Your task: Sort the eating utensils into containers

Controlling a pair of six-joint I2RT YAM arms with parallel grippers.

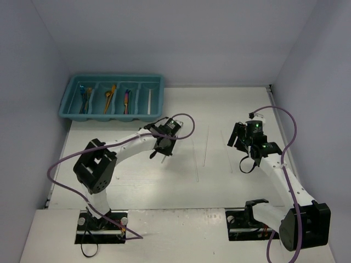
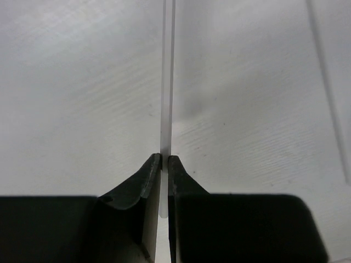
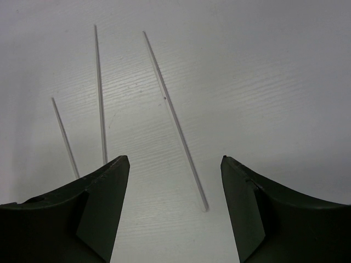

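Note:
My left gripper (image 2: pixel 164 157) is shut on a thin pale translucent stick (image 2: pixel 168 82) that runs straight out ahead of the jaws, over the white table. From above, this gripper (image 1: pixel 162 155) hangs at mid-table, below the teal cutlery tray (image 1: pixel 74 90). The tray's compartments hold teal, blue and gold utensils (image 1: pixel 85 100), orange ones (image 1: pixel 110 97), purple ones (image 1: pixel 127 101) and a pale stick (image 1: pixel 149 101). My right gripper (image 3: pixel 174 159) is open above the table. A long stick (image 3: pixel 175 118) lies between its fingers, and two more sticks (image 3: pixel 100 93) (image 3: pixel 64 137) lie to the left.
Grey walls close in the table on the left, back and right. The right arm (image 1: pixel 258 145) stands near the right wall. Purple cables loop off both arms.

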